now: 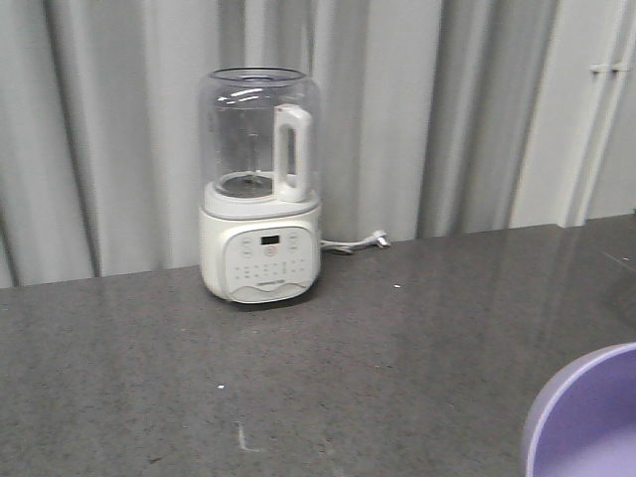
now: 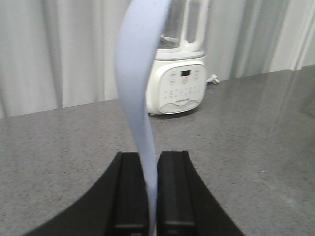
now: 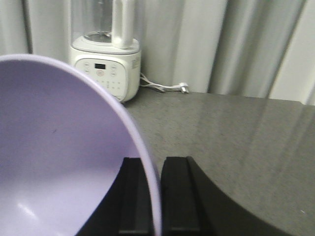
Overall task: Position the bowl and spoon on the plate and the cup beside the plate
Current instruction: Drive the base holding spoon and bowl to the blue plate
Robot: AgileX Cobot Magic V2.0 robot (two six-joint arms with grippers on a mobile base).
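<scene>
Handle of the spoon (image 2: 140, 73) is clamped in the closed left gripper (image 2: 152, 164), its long axis running up across the fingers and out of the top of the view. The bowl (image 3: 59, 147) is pinched at its rim by the right gripper (image 3: 156, 169), its hollow lying left of the fingers. Neither plate nor cup is seen, so their direction cannot be told.

A dark grey speckled stone countertop (image 1: 417, 338) carries a cream-white plastic kitchen appliance (image 1: 260, 260) topped by a clear jug with a white handle (image 1: 248, 129), standing upright near the back edge. Its white power cord (image 1: 343, 245) lies loose just to the right, the plug (image 1: 379, 238) resting on the surface
</scene>
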